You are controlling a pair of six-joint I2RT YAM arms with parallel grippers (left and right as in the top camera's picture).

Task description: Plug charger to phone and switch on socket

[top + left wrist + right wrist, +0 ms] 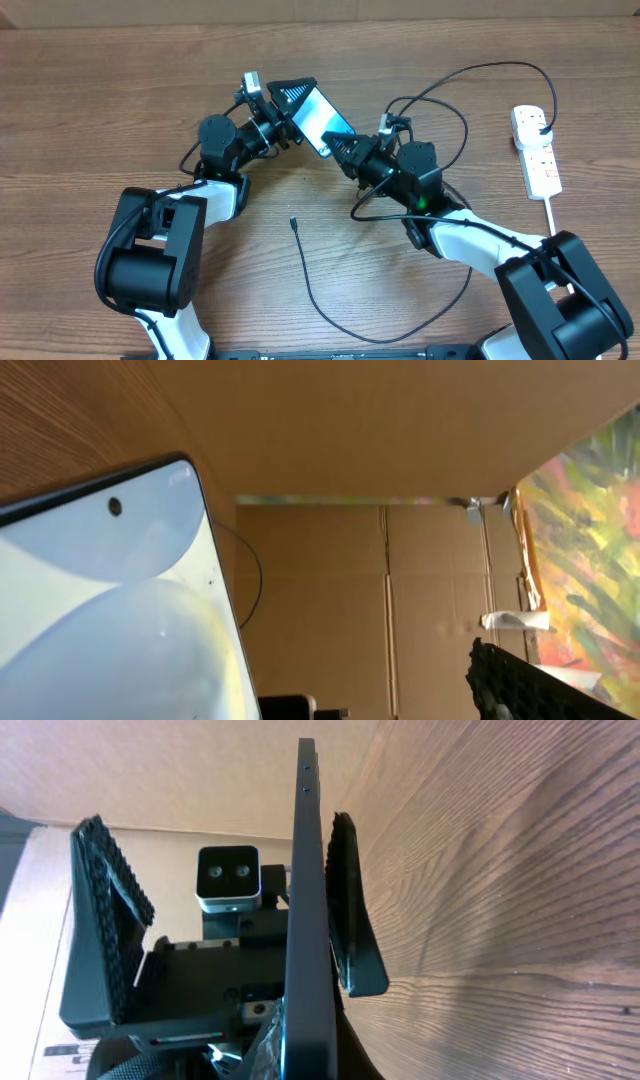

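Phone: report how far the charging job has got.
Done: charger plug seems seated in the socket. In hand: the right gripper clamps the phone, with the open left gripper straddling its other end. Left: the charger tip lies loose on the table, so plugging in and switching on remain.

Both arms reach in toward the middle, wrists facing each other. I read the left arm (222, 150) as folded at the elbow. The left gripper (298, 98) is spread wide, with one finger (105, 920) well clear of the phone (322, 118) and the other just beside its edge. The right arm (425, 185) angles in from the near right. The right gripper (343, 150) is clamped tight on the phone's near end.
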